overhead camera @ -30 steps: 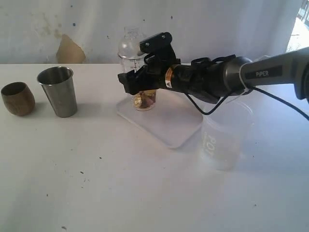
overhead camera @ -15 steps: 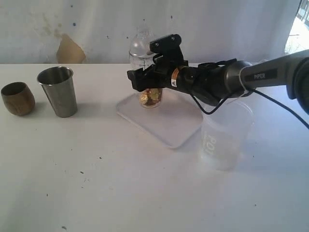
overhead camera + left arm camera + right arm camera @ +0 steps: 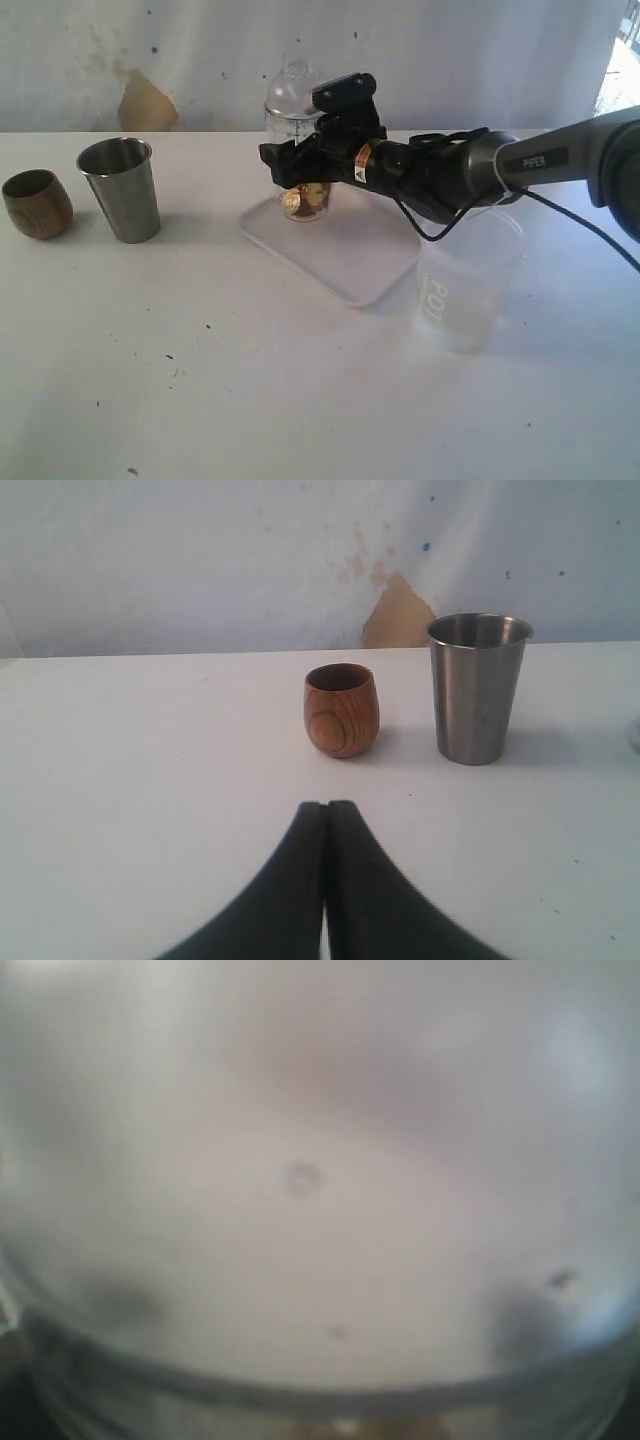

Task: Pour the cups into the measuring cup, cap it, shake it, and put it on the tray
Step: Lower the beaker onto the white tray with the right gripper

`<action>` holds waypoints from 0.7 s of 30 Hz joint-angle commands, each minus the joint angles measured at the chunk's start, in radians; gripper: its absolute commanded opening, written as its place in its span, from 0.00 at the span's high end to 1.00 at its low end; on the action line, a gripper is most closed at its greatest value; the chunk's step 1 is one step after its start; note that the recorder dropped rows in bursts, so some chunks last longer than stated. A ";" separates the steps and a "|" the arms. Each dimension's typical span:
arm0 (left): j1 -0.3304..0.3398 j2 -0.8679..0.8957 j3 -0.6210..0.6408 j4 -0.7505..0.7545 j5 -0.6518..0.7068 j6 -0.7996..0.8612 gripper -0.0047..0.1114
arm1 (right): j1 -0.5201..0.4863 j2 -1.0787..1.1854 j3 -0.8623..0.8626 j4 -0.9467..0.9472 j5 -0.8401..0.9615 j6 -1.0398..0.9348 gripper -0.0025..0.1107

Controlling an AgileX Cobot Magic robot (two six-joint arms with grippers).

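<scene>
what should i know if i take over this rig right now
Left gripper: shut, empty, facing the wooden cup and steel tumbler, both upright on the table.
Right gripper: gripping the capped measuring cup, golden bits inside, at the tray's far end; contact unclear.
Done: pouring and capping, apparently; shaking unknown.
Left: set it on the tray, release.

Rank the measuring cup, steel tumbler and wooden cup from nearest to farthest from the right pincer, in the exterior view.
1. The measuring cup, gripped in the right pincer, at the back of the tray.
2. The steel tumbler, standing on the table left of the tray.
3. The wooden cup, farthest left, just beyond the tumbler.
</scene>
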 commanded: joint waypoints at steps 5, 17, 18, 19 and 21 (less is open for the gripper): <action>-0.002 -0.004 0.004 -0.007 -0.001 -0.003 0.96 | -0.008 -0.014 -0.006 0.004 -0.020 -0.017 0.98; -0.002 -0.004 0.004 -0.007 -0.001 -0.003 0.96 | -0.008 -0.014 0.064 0.066 -0.135 -0.133 0.98; -0.002 -0.004 0.004 -0.007 -0.001 -0.003 0.96 | -0.008 -0.014 0.064 0.078 -0.135 -0.133 0.98; -0.002 -0.004 0.004 -0.007 -0.001 -0.003 0.96 | -0.008 -0.014 0.064 0.085 -0.133 -0.133 0.98; -0.002 -0.004 0.004 -0.007 -0.001 -0.003 0.96 | -0.008 -0.014 0.064 0.089 -0.127 -0.133 0.98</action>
